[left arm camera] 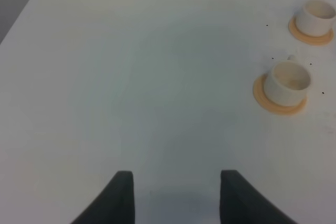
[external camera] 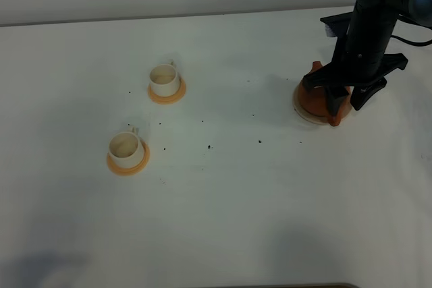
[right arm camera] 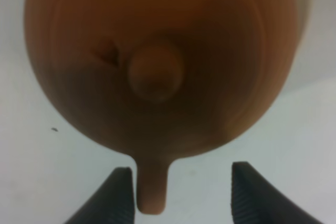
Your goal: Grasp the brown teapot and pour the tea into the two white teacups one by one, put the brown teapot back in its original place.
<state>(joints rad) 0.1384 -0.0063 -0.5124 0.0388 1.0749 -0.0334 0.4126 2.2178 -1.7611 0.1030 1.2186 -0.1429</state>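
Right hand [external camera: 345, 108] hangs low over the brown teapot [external camera: 316, 102] at the right of the high view, its fingers apart around the pot's near side. The teapot sits on its pale round disc [external camera: 299, 114], whose rim shows at the pot's lower left. Two white cups stand well apart from it on the left half of the tabletop [external camera: 256, 220]: one cup [external camera: 165, 79] above and left of centre, the other cup [external camera: 127, 146] lower and further left, each on an orange saucer [external camera: 166, 98]. Their insides look pale; whether they hold tea cannot be told. From the left wrist, the left hand [left arm camera: 176, 182] is wide with only bare tabletop between its fingers, both cups well ahead of it. From the right wrist the teapot fills the picture, blurred; its lid knob [right arm camera: 155, 73] is central and its handle [right arm camera: 152, 190] pokes out between the two fingers, just beside one and clear of the other, so this hand is wide and holds nothing. By these pictures the task looks near its start: the pot is on its disc and not gripped, so closing on the handle, both pours and the return to the disc all seem left to do, though finished pours cannot be ruled out.
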